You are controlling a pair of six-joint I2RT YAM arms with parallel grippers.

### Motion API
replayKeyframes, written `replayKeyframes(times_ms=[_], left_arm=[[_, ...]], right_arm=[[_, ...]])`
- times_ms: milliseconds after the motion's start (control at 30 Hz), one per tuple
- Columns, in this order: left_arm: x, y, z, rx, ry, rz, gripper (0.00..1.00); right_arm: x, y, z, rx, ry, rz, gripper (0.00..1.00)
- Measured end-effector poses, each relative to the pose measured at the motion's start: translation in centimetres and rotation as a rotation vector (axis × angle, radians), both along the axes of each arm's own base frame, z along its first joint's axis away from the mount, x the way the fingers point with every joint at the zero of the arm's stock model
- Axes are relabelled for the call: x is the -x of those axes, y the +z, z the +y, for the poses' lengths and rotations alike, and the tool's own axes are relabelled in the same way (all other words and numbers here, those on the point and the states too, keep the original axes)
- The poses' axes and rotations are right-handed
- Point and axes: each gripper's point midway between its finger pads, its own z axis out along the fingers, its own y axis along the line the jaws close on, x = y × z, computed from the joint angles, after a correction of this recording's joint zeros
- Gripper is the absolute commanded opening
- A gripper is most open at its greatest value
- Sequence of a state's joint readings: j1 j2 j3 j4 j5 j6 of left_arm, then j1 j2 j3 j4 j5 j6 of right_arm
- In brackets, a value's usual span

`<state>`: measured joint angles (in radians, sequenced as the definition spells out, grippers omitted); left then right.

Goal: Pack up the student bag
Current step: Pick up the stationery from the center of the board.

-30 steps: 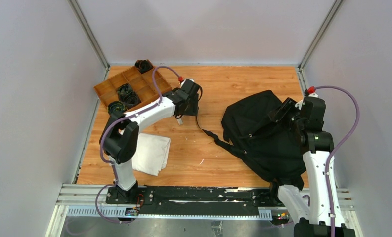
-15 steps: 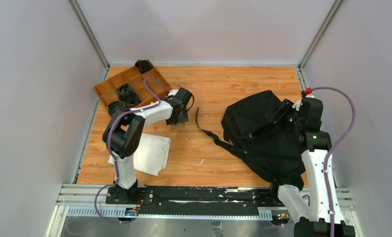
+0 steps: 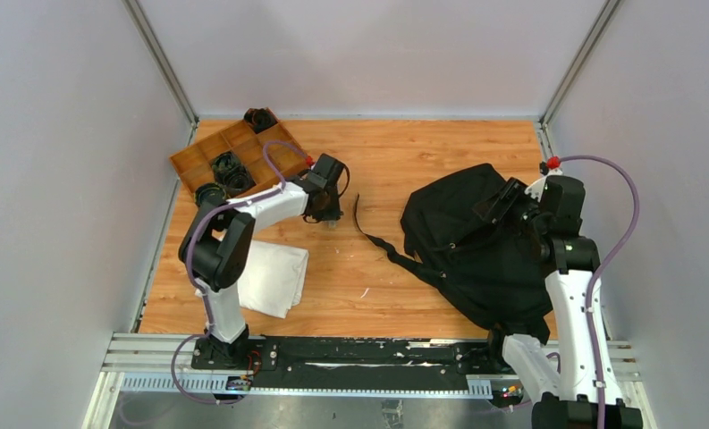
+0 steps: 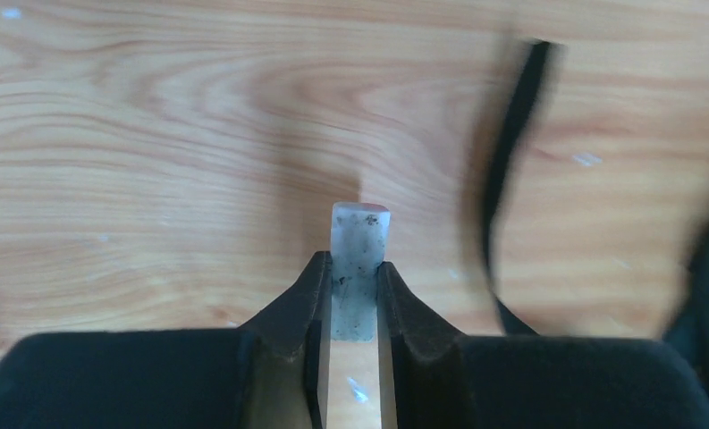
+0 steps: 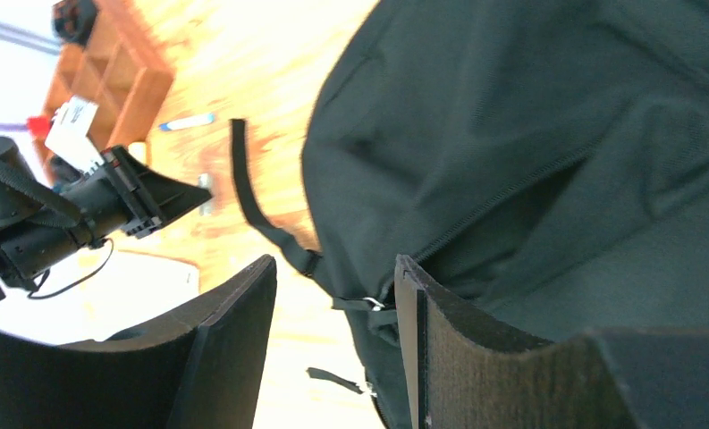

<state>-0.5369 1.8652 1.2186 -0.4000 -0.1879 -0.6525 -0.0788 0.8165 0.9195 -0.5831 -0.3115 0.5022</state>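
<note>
Grips a small pale block (image 4: 359,239) in the left gripper (image 4: 358,288), over the wooden table (image 3: 404,152).
Holds the right gripper (image 5: 334,264) spread and empty over the black bag (image 3: 476,259), slumped at the table's right, strap (image 3: 377,239) trailing left.

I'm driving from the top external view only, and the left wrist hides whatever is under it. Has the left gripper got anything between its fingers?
Observer: Yes. In the left wrist view the left gripper is shut on a small pale block with small dark specks.
Operator: Is the bag strap caught in there too?
Observer: No. The black strap lies on the table off to one side of the block, clear of the jaws.
Operator: And the right gripper?
Observer: The right gripper is open and holds nothing. It hangs over the student bag, and a zipper pull shows between its fingers.
</note>
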Motion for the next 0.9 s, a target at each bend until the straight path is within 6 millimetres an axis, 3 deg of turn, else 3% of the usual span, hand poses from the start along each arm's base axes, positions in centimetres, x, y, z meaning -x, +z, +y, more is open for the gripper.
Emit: replayKeyframes(times_ms=[133,333,467,667,900], left_arm=[[0.9,3.8,-3.2,0.150,-0.144,-0.029,0.08],[2.0,12.9,-9.6,0.510,-0.353,-0.163,0.03],[4.5,17.1,-13.4,0.626,-0.544,-0.252,0.02],[9.2,18.7,-17.4,0.652,-0.777,-0.302,0.01],[10.7,18.6,-18.4,0.621,-0.880,-0.334,0.01]], right_arm=[[-0.5,0.6,1.9,-0.061,0.095,-0.022,0.56],[-0.6,0.8,7.0,-0.145,0.283,-0.039,0.60],[-0.6,0.2,9.7,-0.235,0.334,-0.014,0.60],[-1.0,-0.4,12.2,-0.322,0.343,0.045,0.61],[-1.8,-1.6,13.5,-0.385,0.320,0.125,0.55]])
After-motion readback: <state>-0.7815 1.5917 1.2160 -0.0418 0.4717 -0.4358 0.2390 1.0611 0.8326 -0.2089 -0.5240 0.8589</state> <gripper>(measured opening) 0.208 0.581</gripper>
